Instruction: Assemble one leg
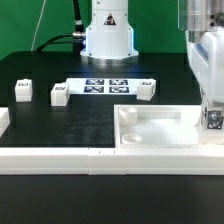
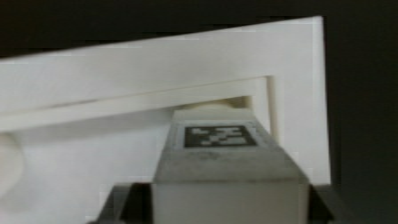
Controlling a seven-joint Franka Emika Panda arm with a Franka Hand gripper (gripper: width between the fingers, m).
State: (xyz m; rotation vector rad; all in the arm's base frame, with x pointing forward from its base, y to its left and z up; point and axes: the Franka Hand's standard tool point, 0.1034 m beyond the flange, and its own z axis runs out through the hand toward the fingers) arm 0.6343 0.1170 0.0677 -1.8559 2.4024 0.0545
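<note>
The fingers (image 1: 213, 122) are clenched on the leg (image 1: 213, 119), holding it at the tray-shaped part's (image 1: 160, 128) corner on the exterior view's right. There the arm is cut off by the frame edge and the leg is mostly hidden. In the wrist view the leg (image 2: 222, 155) shows its tagged face, with the tray's rim (image 2: 294, 95) behind; whether they touch is unclear. Three more legs (image 1: 59, 94) sit on the black tabletop (image 1: 60, 118) near the marker board (image 1: 105, 85).
</note>
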